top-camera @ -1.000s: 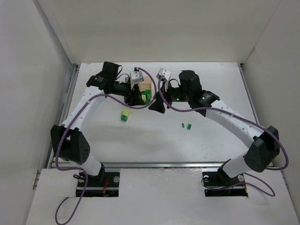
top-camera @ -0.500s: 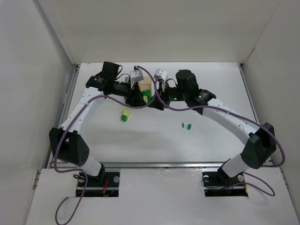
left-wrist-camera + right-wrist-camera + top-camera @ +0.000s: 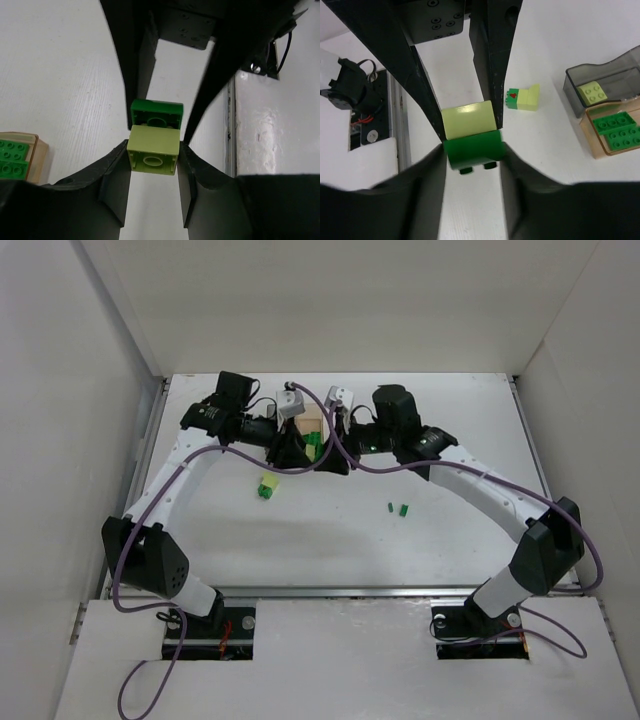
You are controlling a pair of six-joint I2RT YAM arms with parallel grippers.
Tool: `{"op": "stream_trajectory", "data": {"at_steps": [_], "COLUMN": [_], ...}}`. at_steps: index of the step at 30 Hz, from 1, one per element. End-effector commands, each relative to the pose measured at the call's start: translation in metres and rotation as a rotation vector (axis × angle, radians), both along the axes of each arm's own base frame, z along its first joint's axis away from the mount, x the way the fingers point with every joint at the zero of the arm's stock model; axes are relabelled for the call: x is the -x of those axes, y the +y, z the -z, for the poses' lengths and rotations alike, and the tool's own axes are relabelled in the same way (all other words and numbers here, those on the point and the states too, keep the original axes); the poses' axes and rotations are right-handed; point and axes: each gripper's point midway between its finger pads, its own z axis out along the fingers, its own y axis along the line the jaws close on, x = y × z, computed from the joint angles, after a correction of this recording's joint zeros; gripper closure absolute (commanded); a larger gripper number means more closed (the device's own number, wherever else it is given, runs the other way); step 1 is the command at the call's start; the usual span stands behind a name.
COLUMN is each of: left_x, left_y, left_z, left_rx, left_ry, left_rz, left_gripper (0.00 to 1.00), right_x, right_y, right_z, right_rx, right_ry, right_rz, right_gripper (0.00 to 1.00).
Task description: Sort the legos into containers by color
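- Nearest the arm bases, two loose dark green bricks [image 3: 404, 509] lie on the desk [image 3: 330, 530], not yet sorted.
- Left of them, one stuck pair [image 3: 267, 487], pale on green, also lies unsorted.
- Farther in, the left gripper [image 3: 152, 165] has its jaws clamped on the pale brick [image 3: 152, 150]. The right gripper [image 3: 471, 156] grips the dark green brick [image 3: 472, 146] plugged into it, probably to pull this single pair apart by colour.
- Just beyond are two containers: the grey box [image 3: 615, 67] holds one pale piece [image 3: 592, 92], and the amber box [image 3: 594, 137] holds seemingly two green pieces [image 3: 615, 125].

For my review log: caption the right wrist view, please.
Right gripper clamps the green brick, left gripper the pale brick stuck to it; grey box and amber box sit nearby.
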Motion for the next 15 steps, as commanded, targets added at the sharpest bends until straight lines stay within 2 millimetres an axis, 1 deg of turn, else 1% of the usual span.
{"op": "stream_trajectory", "data": {"at_steps": [1,4,5,6,7,9,10,11,12,13,14,15], "left_x": [0.023,0.023,0.023,0.023,0.022,0.020,0.018,0.015,0.013,0.009,0.001,-0.003], "left_y": [-0.013,-0.013,-0.012,-0.012,-0.010,-0.007,-0.007,-0.002,-0.001,0.004,0.013,0.015], "left_z": [-0.028,-0.028,-0.026,-0.023,-0.019,-0.013,-0.012,-0.007,-0.006,-0.006,-0.005,-0.002], "left_rx": [0.098,0.098,0.086,0.084,0.064,0.037,0.026,0.000,-0.010,-0.010,-0.018,-0.021], "left_ry": [-0.052,-0.052,-0.047,-0.046,-0.042,-0.060,-0.072,-0.066,-0.068,-0.068,-0.070,-0.061], "left_rz": [0.101,0.101,0.093,0.095,0.080,0.075,0.070,0.044,0.036,0.018,-0.017,-0.028], "left_gripper": [1.00,1.00,1.00,1.00,1.00,1.00,1.00,1.00,1.00,1.00,1.00,1.00], "right_x": [0.012,0.012,0.010,0.011,0.009,0.005,0.001,0.000,-0.008,-0.010,-0.012,-0.019], "right_y": [0.018,0.018,0.018,0.018,0.017,0.015,0.014,0.012,0.009,0.007,0.005,0.000], "right_z": [-0.031,-0.031,-0.031,-0.027,-0.032,-0.021,-0.020,-0.018,-0.016,-0.005,0.000,0.011], "right_rx": [-0.087,-0.087,-0.085,-0.079,-0.086,-0.062,-0.057,-0.049,-0.036,-0.014,-0.004,0.013], "right_ry": [-0.073,-0.073,-0.075,-0.067,-0.085,-0.075,-0.079,-0.081,-0.091,-0.077,-0.074,-0.055], "right_rz": [-0.105,-0.105,-0.097,-0.096,-0.084,-0.049,-0.032,-0.012,0.032,0.052,0.066,0.086], "right_gripper": [0.63,0.85,0.98,1.00,1.00,1.00,1.00,1.00,1.00,1.00,1.00,1.00]}}
